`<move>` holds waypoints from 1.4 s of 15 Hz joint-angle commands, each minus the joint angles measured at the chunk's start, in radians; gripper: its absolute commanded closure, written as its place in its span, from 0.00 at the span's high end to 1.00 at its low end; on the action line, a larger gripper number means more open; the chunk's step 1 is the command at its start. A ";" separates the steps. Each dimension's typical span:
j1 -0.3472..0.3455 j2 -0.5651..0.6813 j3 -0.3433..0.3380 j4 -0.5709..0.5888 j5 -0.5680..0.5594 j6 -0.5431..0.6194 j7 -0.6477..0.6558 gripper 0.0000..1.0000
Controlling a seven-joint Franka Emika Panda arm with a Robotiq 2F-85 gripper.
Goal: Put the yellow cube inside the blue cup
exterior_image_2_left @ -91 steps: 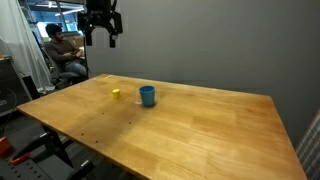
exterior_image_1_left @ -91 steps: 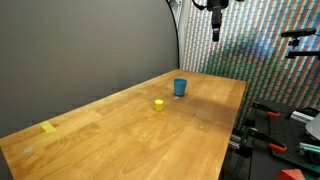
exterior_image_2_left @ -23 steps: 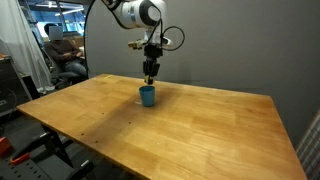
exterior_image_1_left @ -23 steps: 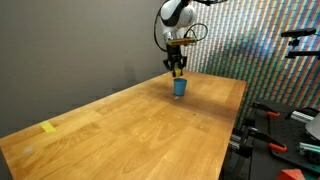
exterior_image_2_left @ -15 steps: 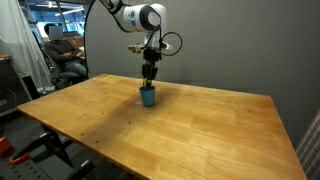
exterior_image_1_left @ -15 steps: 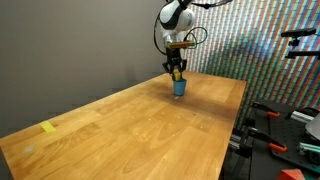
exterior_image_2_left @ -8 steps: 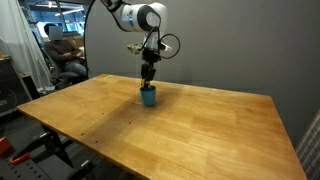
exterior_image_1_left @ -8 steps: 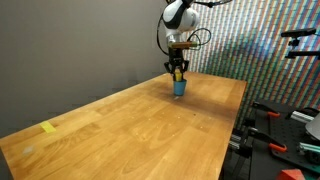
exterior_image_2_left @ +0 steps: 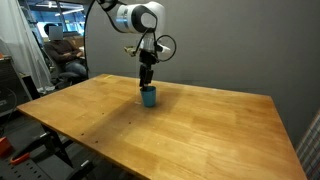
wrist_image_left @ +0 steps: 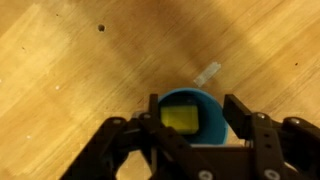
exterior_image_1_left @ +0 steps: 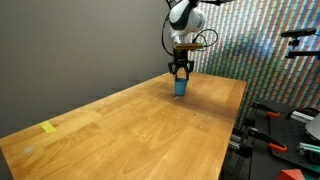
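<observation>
The blue cup (exterior_image_1_left: 180, 87) (exterior_image_2_left: 148, 96) stands upright on the far part of the wooden table (exterior_image_1_left: 140, 130). In the wrist view I look straight down into the blue cup (wrist_image_left: 214, 118), and the yellow cube (wrist_image_left: 180, 118) lies inside it. My gripper (exterior_image_1_left: 180, 73) (exterior_image_2_left: 147, 84) hangs directly above the cup's rim, pointing down. In the wrist view the gripper (wrist_image_left: 197, 106) has its fingers spread to either side of the cup's mouth, and the right finger stands well clear of the cube. In both exterior views the cube is hidden by the cup's wall.
A flat yellow tape patch (exterior_image_1_left: 49, 127) lies near the table's near left corner. A pale strip of tape (wrist_image_left: 207, 73) sits on the wood just in front of the cup. A seated person (exterior_image_2_left: 60, 52) is behind the table, and clamps (exterior_image_1_left: 268, 137) stand beside its right edge.
The jaws have gone from shut to spread apart over the cup, letting go of the yellow cube. The arm has moved well down and sideways to above the cup.
</observation>
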 commanded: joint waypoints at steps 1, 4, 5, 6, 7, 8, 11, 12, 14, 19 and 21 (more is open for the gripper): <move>-0.002 -0.066 -0.010 -0.082 0.011 0.052 0.015 0.99; 0.001 -0.103 -0.008 -0.110 0.000 0.068 -0.009 1.00; 0.005 -0.122 -0.007 -0.116 -0.012 0.063 -0.019 1.00; 0.012 -0.144 -0.007 -0.120 -0.030 0.057 -0.027 1.00; 0.020 -0.172 -0.006 -0.124 -0.055 0.048 -0.041 1.00; 0.030 -0.202 -0.006 -0.127 -0.085 0.042 -0.049 1.00; 0.063 -0.282 0.007 -0.110 -0.207 -0.013 -0.078 1.00; 0.070 -0.311 0.016 -0.107 -0.239 -0.032 -0.094 1.00; 0.090 -0.363 0.041 -0.097 -0.305 -0.079 -0.118 1.00; 0.087 -0.387 0.094 -0.073 -0.322 -0.118 -0.148 1.00; 0.087 -0.382 0.096 -0.074 -0.322 -0.119 -0.146 1.00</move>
